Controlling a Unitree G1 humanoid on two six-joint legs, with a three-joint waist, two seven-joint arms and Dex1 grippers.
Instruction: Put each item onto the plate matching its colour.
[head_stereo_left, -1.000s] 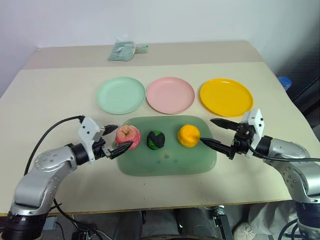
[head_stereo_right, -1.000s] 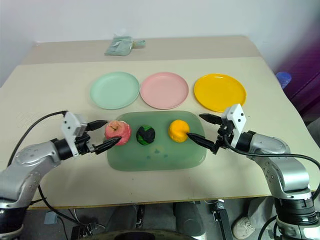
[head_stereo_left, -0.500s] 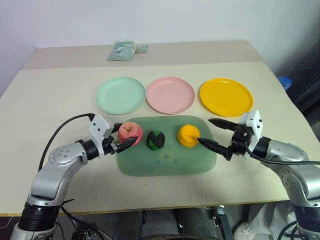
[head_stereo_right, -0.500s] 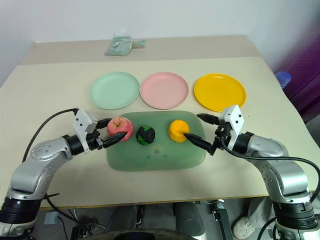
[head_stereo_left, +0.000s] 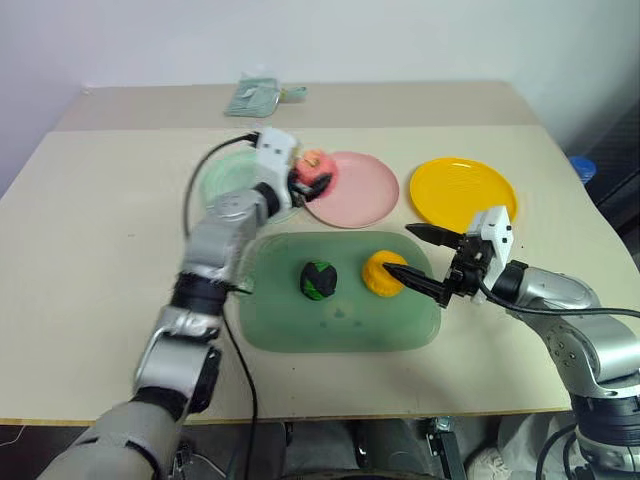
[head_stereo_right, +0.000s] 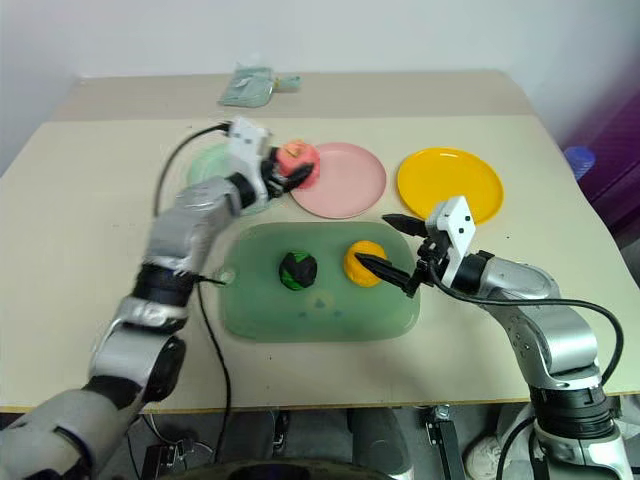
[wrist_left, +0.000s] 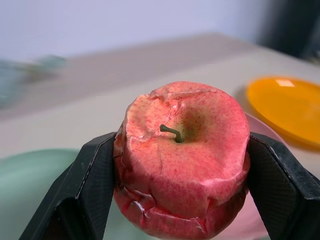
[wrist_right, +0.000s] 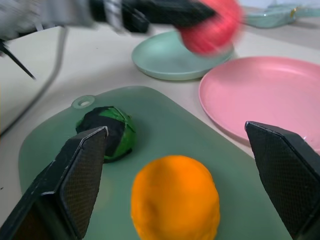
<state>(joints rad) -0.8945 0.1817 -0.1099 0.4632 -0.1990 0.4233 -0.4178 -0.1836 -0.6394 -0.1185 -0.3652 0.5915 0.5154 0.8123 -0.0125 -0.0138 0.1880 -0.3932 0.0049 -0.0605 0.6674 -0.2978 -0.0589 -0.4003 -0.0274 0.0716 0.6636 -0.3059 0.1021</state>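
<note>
The pink-red toy apple (wrist_left: 182, 160) is pinched between the two black fingers (wrist_left: 82, 187) of the left gripper (head_stereo_left: 312, 172), stem end facing the wrist camera, and is carried in the air at the near-left rim of the pink plate (head_stereo_left: 352, 188), beside the mint green plate (head_stereo_left: 222, 178). For this step to be done well, the apple should be brought further over the plate's middle, lowered until it rests, and only then let go, so that it does not roll off the shallow rim; the grip seems firm, as the soft skin is creased at both fingers. The left arm is stretched forward and across, its forearm passing over the left end of the green tray (head_stereo_left: 270, 325).

The fingers of the right gripper (head_stereo_left: 418, 259) are spread wide and level on either side of the orange-yellow toy (head_stereo_left: 382, 273), apparently without touching it. That toy lies on the tray next to the dark green-and-black lump (head_stereo_left: 318, 280); the yellow plate (head_stereo_left: 464, 193) stands bare on the desk (head_stereo_left: 90, 230). The right forearm comes in low from the right.
</note>
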